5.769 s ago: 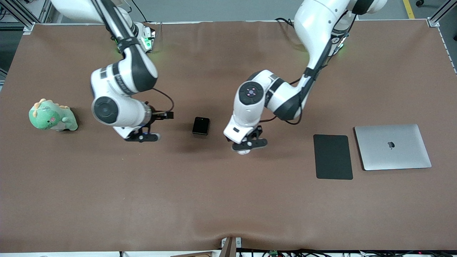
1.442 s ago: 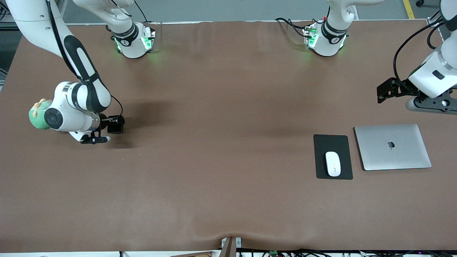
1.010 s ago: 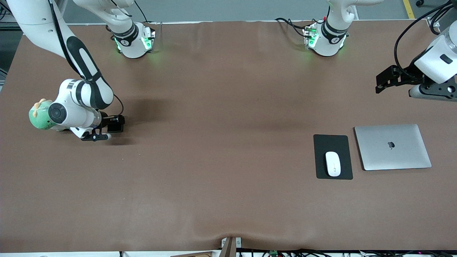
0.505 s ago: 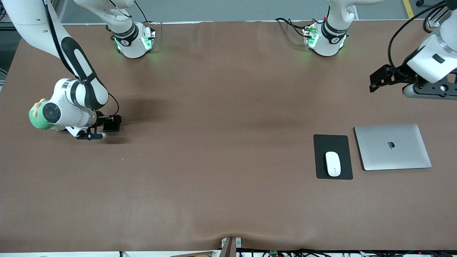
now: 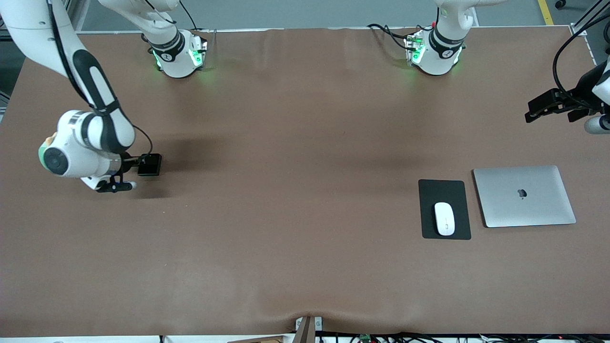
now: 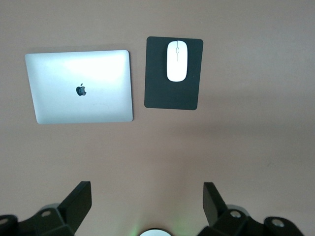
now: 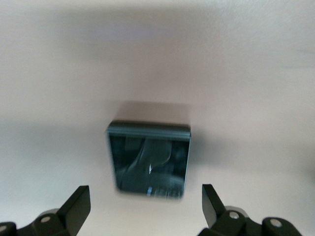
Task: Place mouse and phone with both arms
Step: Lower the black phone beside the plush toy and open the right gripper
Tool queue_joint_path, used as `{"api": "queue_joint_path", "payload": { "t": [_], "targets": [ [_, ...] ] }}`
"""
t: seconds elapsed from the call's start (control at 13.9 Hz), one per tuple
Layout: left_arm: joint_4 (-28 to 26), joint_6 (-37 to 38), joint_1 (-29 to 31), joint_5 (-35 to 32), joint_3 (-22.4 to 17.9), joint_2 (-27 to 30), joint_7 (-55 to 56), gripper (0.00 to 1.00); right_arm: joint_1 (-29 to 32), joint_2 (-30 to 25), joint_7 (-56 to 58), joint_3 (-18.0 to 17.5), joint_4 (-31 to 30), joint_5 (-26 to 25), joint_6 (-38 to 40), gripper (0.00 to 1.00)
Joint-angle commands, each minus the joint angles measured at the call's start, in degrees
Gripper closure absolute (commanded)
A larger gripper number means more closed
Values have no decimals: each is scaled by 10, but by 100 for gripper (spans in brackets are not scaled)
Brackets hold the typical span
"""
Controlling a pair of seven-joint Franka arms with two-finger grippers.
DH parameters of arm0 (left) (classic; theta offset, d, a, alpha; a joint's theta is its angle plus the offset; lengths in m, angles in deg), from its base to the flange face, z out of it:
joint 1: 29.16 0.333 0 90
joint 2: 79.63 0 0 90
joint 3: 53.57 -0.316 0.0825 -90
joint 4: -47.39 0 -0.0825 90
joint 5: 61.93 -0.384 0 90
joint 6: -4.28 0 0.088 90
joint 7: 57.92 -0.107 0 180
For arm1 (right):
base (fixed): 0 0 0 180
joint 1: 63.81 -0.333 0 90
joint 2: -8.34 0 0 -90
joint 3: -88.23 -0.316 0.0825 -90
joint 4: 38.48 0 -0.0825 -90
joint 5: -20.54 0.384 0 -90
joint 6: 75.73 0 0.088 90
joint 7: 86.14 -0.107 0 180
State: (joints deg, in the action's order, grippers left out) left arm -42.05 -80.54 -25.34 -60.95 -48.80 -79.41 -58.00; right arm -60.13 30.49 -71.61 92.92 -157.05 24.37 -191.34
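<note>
Over the desk point(image 5: 305, 267), the left tool point(image 6: 146, 196), spread and empty, has drawn up to the frame's upper edge. The right tool point(image 7: 145, 199) has just spread above the phone point(image 7: 149, 160), which lies flat at mid-height. It looks stiff, glossy and slippery, best pinched by its side edges. The mouse point(image 5: 444, 218) rests on the black pad point(image 5: 444, 190), lower in the frame.

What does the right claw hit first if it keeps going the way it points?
Most likely the phone: it lies on the table straight ahead between the right claw's open fingers. Depth is unclear.

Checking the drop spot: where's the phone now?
The phone lies flat on the bare table toward the right arm's end, under the open right tool, beside the green plush toy.
</note>
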Motion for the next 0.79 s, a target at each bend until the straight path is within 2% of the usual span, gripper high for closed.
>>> {"api": "queue_joint_path", "payload": {
  "t": [0.0, 0.22, 0.5, 0.72],
  "targets": [
    [2, 8, -1, -2, 7, -3, -14, 0, 11, 14, 11, -8, 130, -12, 139, 0],
    [1, 9, 0, -1, 6, -3, -13, 0, 6, 14, 9, -9, 223, -29, 215, 0],
    [1, 9, 0, -1, 5, -4, -3, 0, -18, 14, 3, -10, 377, -32, 332, 0],
    [2, 9, -2, 2, 9, -2, 2, 0, -15, 12, 3, -8, 453, -31, 394, 0]
  ]
}}
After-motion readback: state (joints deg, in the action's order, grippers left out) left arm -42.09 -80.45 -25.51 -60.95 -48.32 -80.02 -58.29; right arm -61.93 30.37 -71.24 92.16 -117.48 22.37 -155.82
